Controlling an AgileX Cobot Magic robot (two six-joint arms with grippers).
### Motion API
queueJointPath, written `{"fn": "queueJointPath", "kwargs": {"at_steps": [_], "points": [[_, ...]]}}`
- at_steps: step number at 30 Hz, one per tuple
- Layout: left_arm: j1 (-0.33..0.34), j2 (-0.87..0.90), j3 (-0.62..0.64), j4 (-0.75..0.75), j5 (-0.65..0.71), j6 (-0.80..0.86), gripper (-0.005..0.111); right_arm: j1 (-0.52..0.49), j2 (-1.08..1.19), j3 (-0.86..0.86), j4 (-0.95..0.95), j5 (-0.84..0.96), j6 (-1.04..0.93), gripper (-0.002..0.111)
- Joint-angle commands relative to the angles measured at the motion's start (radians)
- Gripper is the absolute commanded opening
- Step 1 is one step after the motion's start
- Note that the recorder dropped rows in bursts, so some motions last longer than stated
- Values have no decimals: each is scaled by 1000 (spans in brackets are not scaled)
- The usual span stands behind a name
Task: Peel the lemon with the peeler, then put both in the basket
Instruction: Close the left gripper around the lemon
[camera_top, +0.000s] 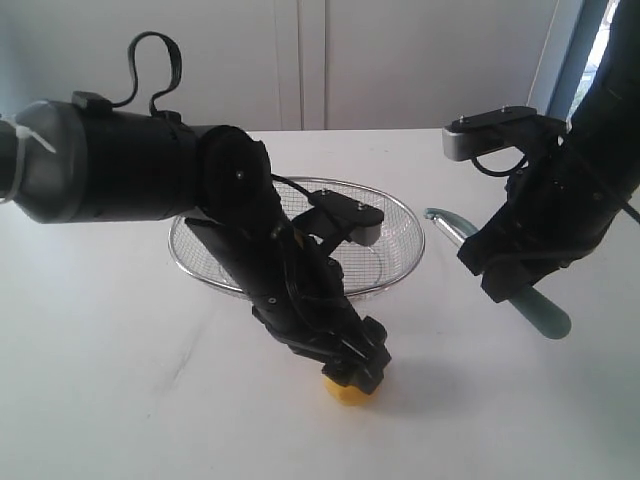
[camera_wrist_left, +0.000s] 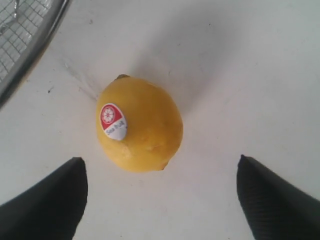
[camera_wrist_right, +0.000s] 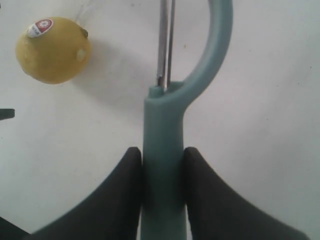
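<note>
- Now, our left hand (camera_wrist_left: 159, 162) is spread wide and holds nothing; its two fingers (camera_wrist_left: 55, 200) are open above the lemon (camera_wrist_left: 140, 125) without touching it.
- The lemon lies on the worktop (camera_top: 120, 380) right under that hand, sticker (camera_wrist_left: 113, 121) facing up, near the basket (camera_top: 400, 215) but outside its rim.
- Our right hand (camera_wrist_right: 163, 152) is clamped on the peeler (camera_wrist_right: 162, 115), gripping the teal handle, with the blade end sticking out ahead of the fingers.
- The peeler is off to the right of the basket, well apart from the lemon; it is held clear of the worktop.
- The basket sits behind our left arm, and the mesh that shows has nothing in it.
- We judge the task to be early: the skin we can see looks whole apart from one small pale spot.
- Left to do, as we read it: grip the lemon, bring the blade to it and peel, then set the lemon and the peeler in the basket.
</note>
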Motion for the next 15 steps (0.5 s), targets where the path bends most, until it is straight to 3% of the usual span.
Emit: {"fn": "queueJointPath", "kwargs": {"at_steps": [1,15], "points": [[-5,15,-4,-18,-12,11,84,-9,-12,2,0,-5,-13,0],[-5,24,-4,-35,-63,8,84,-9,-12,2,0,-5,-13,0]]}}
